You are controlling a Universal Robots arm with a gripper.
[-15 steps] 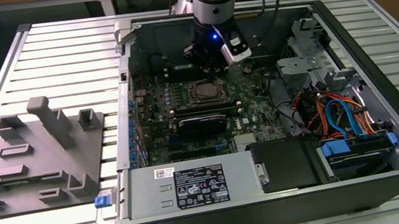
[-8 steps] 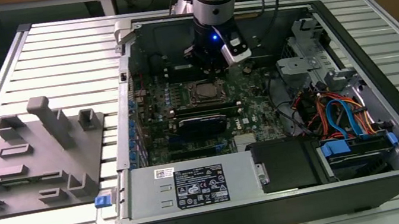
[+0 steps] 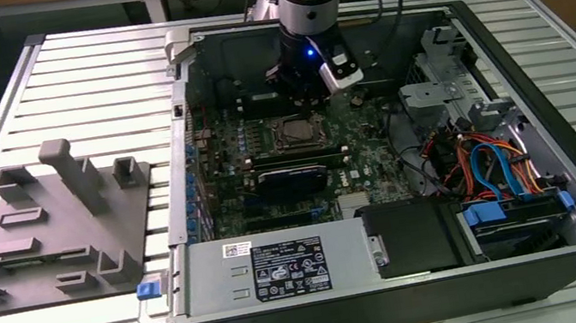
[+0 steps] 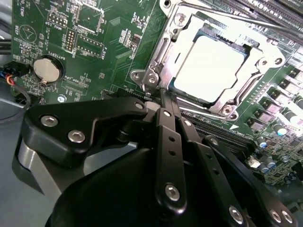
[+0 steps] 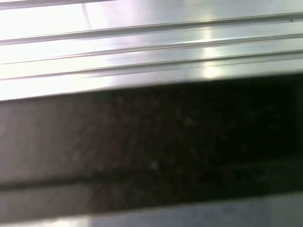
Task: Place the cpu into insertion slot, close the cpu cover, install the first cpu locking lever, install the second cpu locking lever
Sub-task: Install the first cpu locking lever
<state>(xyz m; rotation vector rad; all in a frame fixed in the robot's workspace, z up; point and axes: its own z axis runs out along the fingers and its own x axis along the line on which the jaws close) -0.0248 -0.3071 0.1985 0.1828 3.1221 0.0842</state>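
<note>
Exterior view has my arm reaching down into the open computer case (image 3: 502,49), which lies on a slatted metal surface (image 3: 76,65), with my gripper (image 3: 308,99) hanging just above the green board (image 3: 361,145) and close to the slot (image 3: 292,132). Second wrist view looks past my black fingers (image 4: 166,127), which stand together with no gap between them and hold nothing — their tips sit just beside a corner of the slot (image 4: 214,66). The cpu (image 4: 212,67) lies flat in the slot, its pale metal top glaring, and the cover (image 4: 185,42) frames it, lying down around it. A round coin cell (image 4: 47,70) sits on the board well apart from the slot. On the exterior view's left, a grey fixture block (image 3: 55,224) rests on the surface beside the case.
</note>
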